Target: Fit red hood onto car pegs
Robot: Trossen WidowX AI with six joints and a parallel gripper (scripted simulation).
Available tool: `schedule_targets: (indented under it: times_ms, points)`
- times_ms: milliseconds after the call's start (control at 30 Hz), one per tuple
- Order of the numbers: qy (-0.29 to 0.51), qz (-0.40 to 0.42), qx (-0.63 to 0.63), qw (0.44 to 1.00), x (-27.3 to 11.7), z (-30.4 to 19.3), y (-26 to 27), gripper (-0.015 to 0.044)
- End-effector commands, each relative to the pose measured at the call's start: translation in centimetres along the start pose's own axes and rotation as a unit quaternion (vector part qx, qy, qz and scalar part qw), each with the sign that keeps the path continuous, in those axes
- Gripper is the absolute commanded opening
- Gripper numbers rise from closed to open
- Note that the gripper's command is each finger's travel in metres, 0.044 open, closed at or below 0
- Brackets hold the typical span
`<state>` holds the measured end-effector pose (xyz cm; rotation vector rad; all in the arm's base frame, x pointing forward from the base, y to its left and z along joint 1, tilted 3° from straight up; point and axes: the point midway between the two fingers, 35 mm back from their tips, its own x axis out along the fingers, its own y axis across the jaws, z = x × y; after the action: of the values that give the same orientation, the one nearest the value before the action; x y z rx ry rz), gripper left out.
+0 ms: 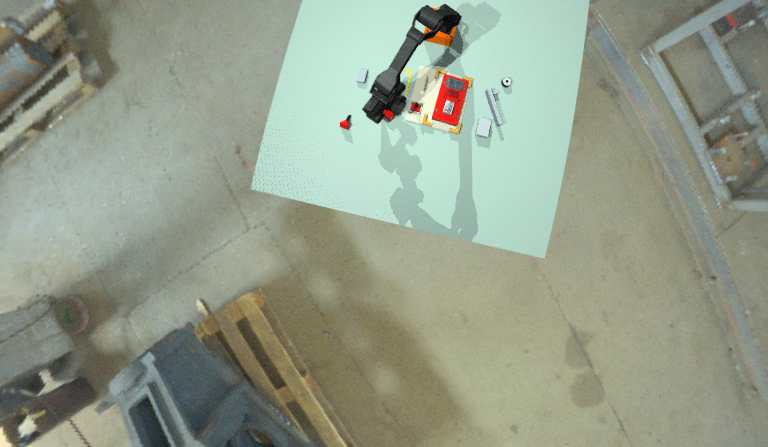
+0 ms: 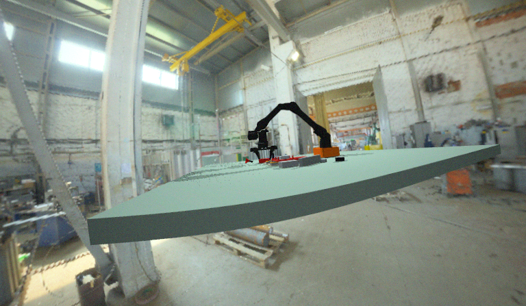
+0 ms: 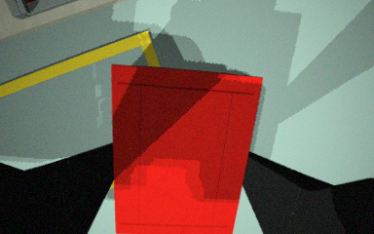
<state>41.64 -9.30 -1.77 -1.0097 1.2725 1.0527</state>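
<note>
The hood (image 1: 388, 115) (image 2: 265, 160) (image 3: 180, 132) is a red shell with a flat roof, roof up in the wrist view. My gripper (image 2: 266, 158) (image 3: 180, 153) is shut on it, one black finger against each long side. The hood is low at the table; a gap beneath it cannot be made out. The red car chassis (image 1: 459, 96) sits between orange corner pieces of the jig (image 1: 469, 81), to the right of the gripper in the top view. A small pale engine block (image 1: 449, 106) shows on its deck. The pegs are too small to see. The hood's corner holes are hidden.
A yellow outline (image 1: 409, 81) (image 3: 73, 64) lies beside the hood. A small red part (image 1: 415, 106) is on the cream board (image 1: 420, 88). Grey blocks (image 1: 362, 75) (image 1: 483, 127), a grey bar (image 1: 494, 106), a wheel (image 1: 506, 82) and a red-and-black piece (image 1: 344, 123) lie around.
</note>
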Motion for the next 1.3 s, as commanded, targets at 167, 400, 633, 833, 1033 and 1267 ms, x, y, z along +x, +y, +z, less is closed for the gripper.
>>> schedule_targets:
  times_ms: [167,400,633,833,1033,1267]
  points:
    - [0.000,0.000,0.000,1.000,-0.7,0.0,0.0,0.0039]
    - [0.000,0.000,0.000,1.000,-1.9,0.0,0.0,0.0000]
    - [0.000,0.000,0.000,1.000,-3.7,0.0,0.0,0.0000]
    - [0.000,0.000,0.000,1.000,-5.3,0.0,0.0,0.0000]
    - [0.000,0.000,0.000,1.000,-6.9,0.0,0.0,0.0000]
    - [0.000,0.000,0.000,1.000,-8.5,0.0,0.0,0.0000]
